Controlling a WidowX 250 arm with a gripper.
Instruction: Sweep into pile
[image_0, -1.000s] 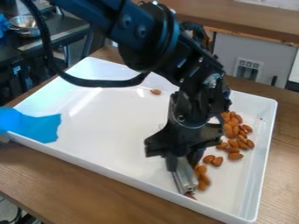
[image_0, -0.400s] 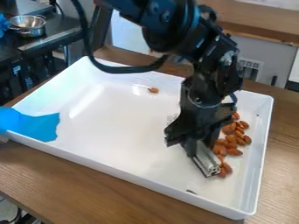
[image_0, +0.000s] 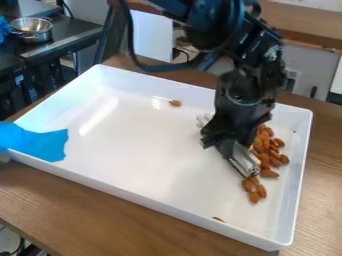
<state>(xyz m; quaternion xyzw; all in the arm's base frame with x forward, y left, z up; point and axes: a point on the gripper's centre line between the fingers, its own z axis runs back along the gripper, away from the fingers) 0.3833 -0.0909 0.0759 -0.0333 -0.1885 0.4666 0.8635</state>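
Gripper (image_0: 232, 150) clamped on metal bar (image_0: 245, 162) inside white tray (image_0: 153, 199); almonds (image_0: 269, 173) bunched near tray's right wall.

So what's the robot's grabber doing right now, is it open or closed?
Gripper: closed, holding a silvery tool by the almonds.

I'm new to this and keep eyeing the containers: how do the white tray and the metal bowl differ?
Shape: the tray is rectangular with straight sides, while the bowl is round.
Look: the tray is white and the bowl is silvery metal.
Place: the tray sits on the wooden table with almonds in it; the bowl stands on the dark counter beyond.
Both are open at the top.
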